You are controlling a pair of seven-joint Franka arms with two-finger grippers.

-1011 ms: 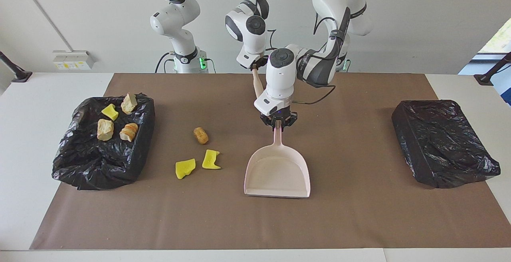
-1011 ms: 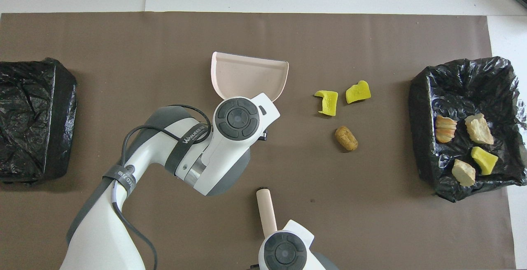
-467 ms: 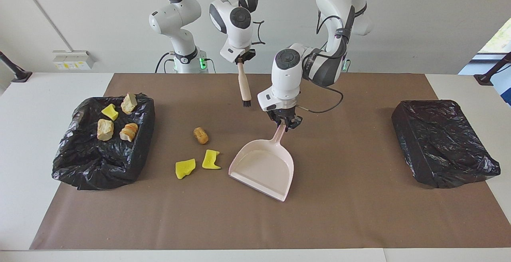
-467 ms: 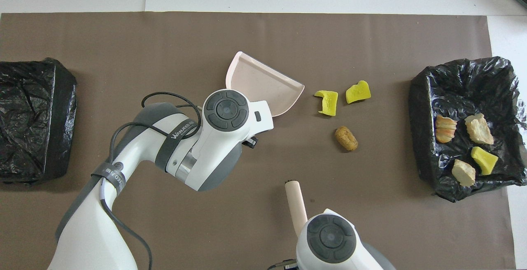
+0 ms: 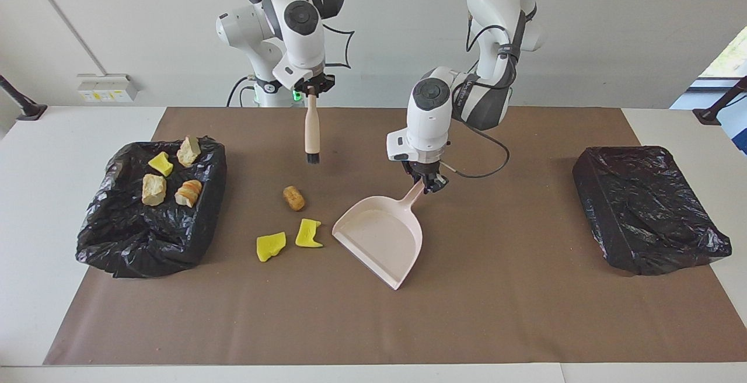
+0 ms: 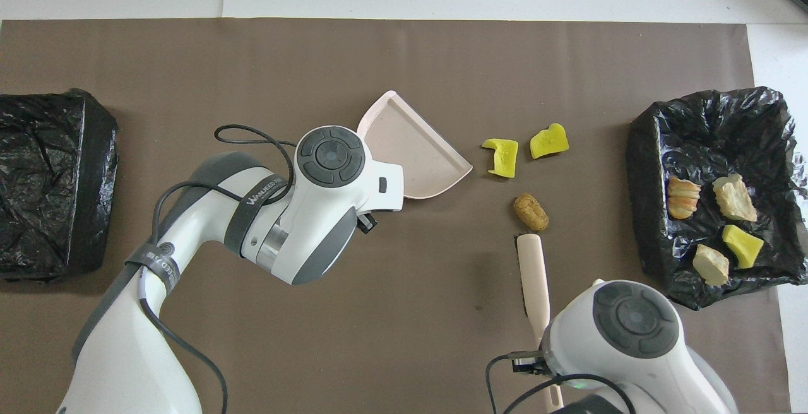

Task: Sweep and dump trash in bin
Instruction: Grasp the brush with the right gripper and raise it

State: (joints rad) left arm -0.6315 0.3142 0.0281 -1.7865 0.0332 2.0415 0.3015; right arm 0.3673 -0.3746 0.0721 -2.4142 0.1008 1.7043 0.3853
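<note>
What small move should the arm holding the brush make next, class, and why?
Probably carry the brush past the cork-like cylinder to the bin side of the yellow pieces. The right claw holds it bristles down, off the mat, while the left claw has the pink dustpan resting with its mouth turned to the two yellow sponge pieces.

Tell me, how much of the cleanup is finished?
Partly done: four scraps already lie in the bin at the right arm's end. In hand: the left gripper holds the dustpan by its handle, mouth turned toward the loose trash, and the right gripper holds the brush hanging above the cork. Left: the cork and two yellow sponge pieces on the mat, then dumping.
</note>
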